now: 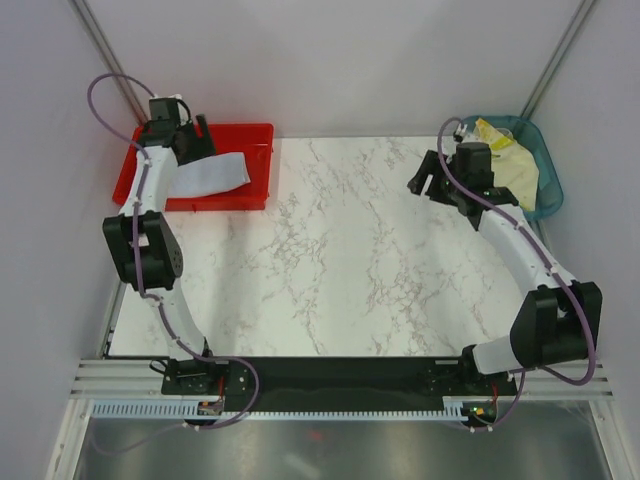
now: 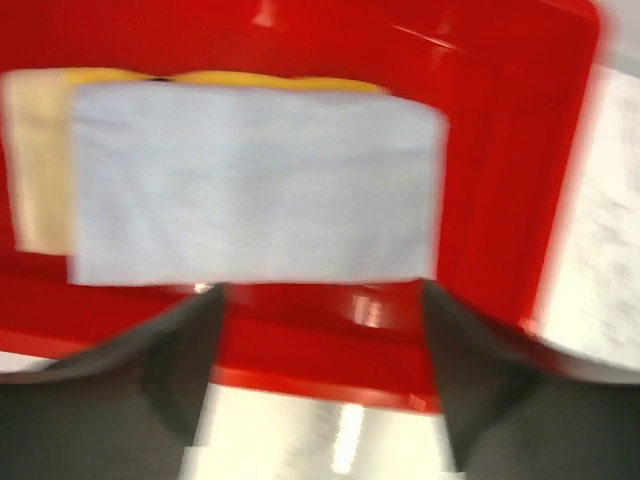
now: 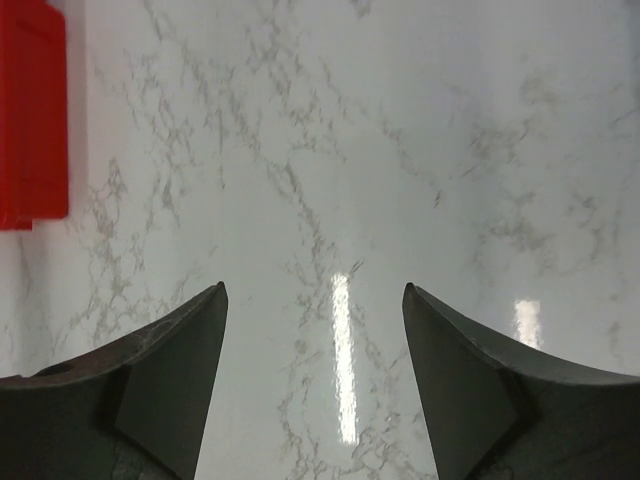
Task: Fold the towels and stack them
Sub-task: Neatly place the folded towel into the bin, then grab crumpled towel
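Observation:
A folded pale lavender-blue towel (image 1: 212, 172) lies on top of a stack in the red tray (image 1: 255, 165) at the back left. In the left wrist view the lavender towel (image 2: 255, 180) covers a cream-yellow towel (image 2: 38, 160) and a yellow one (image 2: 270, 80). My left gripper (image 1: 192, 135) hangs over the tray's middle, open and empty (image 2: 320, 300). A rumpled cream-yellow towel (image 1: 515, 165) lies in the blue basket (image 1: 548, 165) at the back right. My right gripper (image 1: 428, 180) is open and empty above the marble (image 3: 312, 290), left of the basket.
The marble table top (image 1: 340, 250) spreads between tray and basket. The red tray's corner shows at the left edge of the right wrist view (image 3: 30, 110). Grey walls and metal posts close in the back and sides.

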`<action>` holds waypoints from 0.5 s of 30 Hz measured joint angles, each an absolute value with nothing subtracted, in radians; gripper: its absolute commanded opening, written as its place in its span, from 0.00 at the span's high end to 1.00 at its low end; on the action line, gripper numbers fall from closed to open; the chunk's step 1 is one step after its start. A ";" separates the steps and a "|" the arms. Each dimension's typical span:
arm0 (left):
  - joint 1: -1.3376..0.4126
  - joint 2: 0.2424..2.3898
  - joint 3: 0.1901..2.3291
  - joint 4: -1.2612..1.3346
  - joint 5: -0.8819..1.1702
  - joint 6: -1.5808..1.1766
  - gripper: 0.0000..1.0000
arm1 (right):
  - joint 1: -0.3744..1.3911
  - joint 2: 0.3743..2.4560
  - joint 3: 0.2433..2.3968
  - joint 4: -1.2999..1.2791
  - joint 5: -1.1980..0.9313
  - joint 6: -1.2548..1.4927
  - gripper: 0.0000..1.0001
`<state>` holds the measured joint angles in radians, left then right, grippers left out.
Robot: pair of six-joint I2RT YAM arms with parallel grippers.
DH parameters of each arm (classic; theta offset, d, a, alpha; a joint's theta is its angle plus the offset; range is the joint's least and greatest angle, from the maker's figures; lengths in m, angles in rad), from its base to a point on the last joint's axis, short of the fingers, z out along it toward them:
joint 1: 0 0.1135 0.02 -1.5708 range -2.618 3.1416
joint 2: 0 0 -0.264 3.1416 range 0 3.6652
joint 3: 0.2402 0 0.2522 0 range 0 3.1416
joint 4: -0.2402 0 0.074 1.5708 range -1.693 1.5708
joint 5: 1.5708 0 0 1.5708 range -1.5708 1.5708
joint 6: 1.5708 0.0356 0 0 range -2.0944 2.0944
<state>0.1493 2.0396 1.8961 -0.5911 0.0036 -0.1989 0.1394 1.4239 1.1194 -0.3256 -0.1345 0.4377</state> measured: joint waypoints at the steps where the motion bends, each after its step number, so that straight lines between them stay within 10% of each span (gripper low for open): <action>1: 0.117 1.999 1.867 -0.587 0.026 -0.197 0.00 | 0.131 1.435 1.163 -0.337 -0.098 0.434 0.20; 15: -0.167 1.757 1.529 -0.522 0.268 -0.242 0.00 | -0.205 1.923 1.733 -0.423 0.208 0.321 0.20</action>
